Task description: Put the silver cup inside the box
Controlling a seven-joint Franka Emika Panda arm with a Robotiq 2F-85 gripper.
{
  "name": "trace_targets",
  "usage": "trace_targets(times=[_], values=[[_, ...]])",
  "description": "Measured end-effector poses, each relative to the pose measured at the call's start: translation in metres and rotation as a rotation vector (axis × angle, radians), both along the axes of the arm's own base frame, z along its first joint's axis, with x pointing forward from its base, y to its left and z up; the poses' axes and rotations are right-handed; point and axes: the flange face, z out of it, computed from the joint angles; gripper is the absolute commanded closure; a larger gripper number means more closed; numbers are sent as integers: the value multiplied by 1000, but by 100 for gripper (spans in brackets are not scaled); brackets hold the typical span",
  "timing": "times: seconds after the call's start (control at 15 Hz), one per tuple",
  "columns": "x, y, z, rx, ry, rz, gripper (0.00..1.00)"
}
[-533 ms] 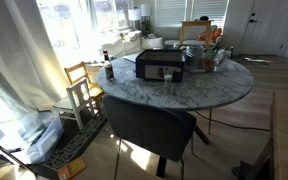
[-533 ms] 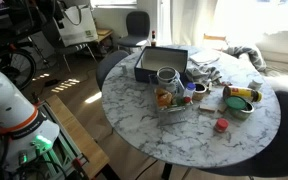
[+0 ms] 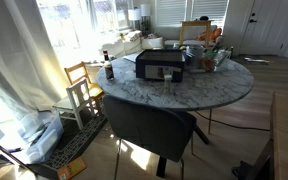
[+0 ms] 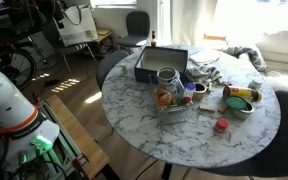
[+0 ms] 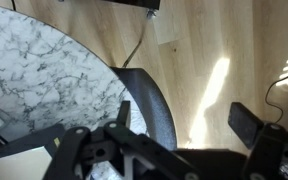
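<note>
Wrist view:
- Marble table (image 5: 44, 70) at left, dark chair (image 5: 156, 105) at centre, wooden floor (image 5: 214, 50) at right.
- Gripper (image 5: 159, 140) at bottom edge, fingers spread apart, nothing between them. It is off table, over chair and floor.

Exterior view:
- White robot arm (image 4: 4, 100) at far left.
- Box (image 4: 162, 62) on far part of tabletop.
- Silver cup (image 4: 167, 80) upright on tabletop, just beside box's near wall, outside box.
- Red lid (image 4: 221, 125) further right.

Exterior view:
- Small dark bottle (image 3: 109, 71) left of box.
</note>
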Motion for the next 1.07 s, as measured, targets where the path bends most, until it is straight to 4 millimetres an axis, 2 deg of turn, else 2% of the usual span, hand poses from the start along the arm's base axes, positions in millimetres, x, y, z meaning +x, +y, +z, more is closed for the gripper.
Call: trace_targets(times=[0.2, 0.33, 0.47, 0.73, 1.07], values=[[1, -2, 1, 2, -3, -5, 0], [9, -16, 4, 18, -20, -48, 0], [21, -47, 10, 40, -51, -124, 0], [38, -124, 22, 18, -108, -232, 0], [60, -215, 10, -5, -178, -365, 0]])
